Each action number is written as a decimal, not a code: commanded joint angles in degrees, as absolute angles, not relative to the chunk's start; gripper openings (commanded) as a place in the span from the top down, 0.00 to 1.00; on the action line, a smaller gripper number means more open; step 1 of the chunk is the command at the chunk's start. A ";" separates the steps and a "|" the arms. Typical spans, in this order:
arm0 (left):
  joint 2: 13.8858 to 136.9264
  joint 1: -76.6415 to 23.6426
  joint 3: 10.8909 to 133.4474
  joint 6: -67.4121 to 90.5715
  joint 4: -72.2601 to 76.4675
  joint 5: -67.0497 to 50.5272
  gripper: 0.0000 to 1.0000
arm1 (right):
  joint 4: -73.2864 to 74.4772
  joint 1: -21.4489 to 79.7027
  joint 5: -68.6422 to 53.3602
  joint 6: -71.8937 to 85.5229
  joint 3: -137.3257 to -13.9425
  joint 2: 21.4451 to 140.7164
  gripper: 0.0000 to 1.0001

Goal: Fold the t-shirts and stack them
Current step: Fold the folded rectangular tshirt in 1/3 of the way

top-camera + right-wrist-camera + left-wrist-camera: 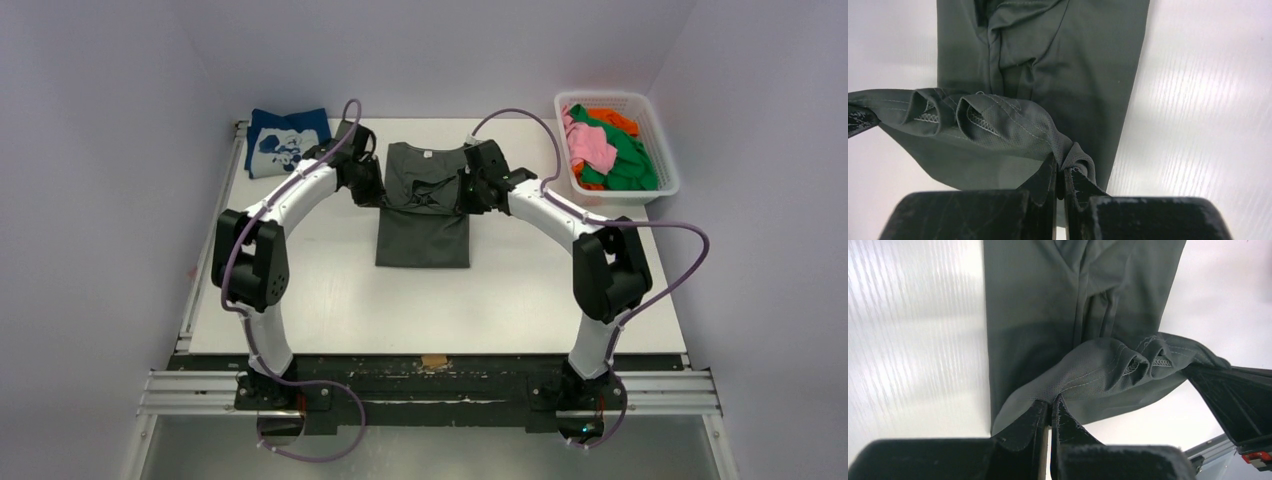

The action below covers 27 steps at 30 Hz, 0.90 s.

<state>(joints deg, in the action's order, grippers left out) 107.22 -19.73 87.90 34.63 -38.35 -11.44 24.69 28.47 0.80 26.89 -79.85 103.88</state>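
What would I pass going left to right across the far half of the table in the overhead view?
navy blue t-shirt → left gripper → dark grey t-shirt → right gripper → white mesh basket of pink, green and orange tees

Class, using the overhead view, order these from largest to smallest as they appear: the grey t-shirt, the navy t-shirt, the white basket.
1. grey t-shirt and white basket: about alike, too close to rank.
2. navy t-shirt: clearly smallest.
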 commanded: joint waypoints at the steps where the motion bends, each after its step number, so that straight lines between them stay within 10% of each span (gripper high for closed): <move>1: 111.66 -18.20 94.83 32.08 -40.52 -13.00 1.00 | 20.75 26.69 -1.67 25.77 -85.09 106.84 1.00; 7: 117.44 -17.79 100.51 30.83 -41.08 -14.13 0.91 | 20.80 25.05 -2.39 25.95 -88.30 112.06 0.95; 14: 118.00 -17.06 104.59 30.10 -43.05 -14.45 0.30 | 20.18 23.89 -0.06 27.42 -88.50 111.15 0.29; 17: 112.40 -16.90 97.77 30.29 -41.37 -13.77 0.12 | 20.04 23.88 -1.61 26.89 -85.06 108.18 0.25; 27: 93.92 -16.87 69.89 35.67 -30.11 -20.16 0.03 | 15.46 27.99 -13.10 20.65 -79.85 106.61 0.24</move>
